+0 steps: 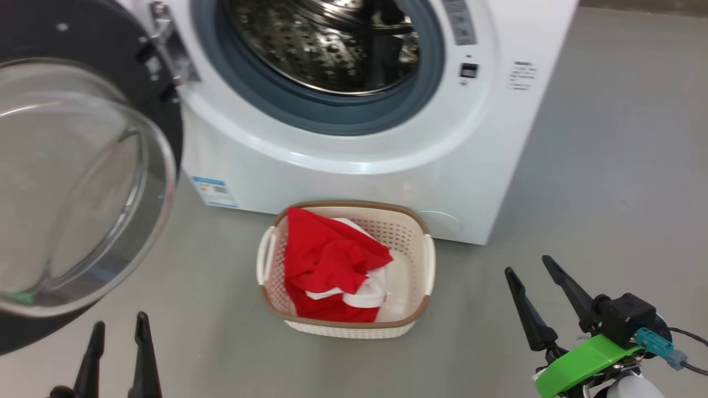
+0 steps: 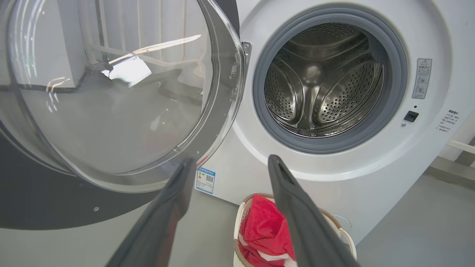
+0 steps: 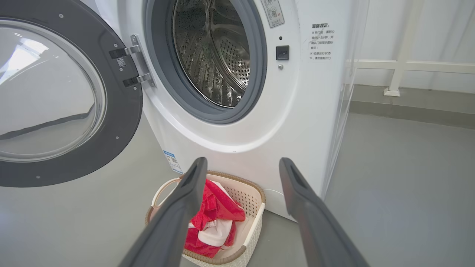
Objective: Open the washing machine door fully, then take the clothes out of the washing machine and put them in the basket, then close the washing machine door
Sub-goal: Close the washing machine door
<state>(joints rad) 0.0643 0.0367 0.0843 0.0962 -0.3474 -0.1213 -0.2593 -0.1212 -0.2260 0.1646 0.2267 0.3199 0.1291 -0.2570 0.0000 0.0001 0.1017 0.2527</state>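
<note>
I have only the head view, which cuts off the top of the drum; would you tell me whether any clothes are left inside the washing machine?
Observer: The left wrist view shows the whole drum of the washing machine: bare steel, nothing in it.
Operator: Thank you. What lies beyond the machine's right side?
Observer: The right wrist view shows a white rail along the wall there, apart from the machine.
Operator: How is the door hung?
Observer: In the right wrist view the washing machine door hangs on two metal hinges, swung well off the gasket.
</note>
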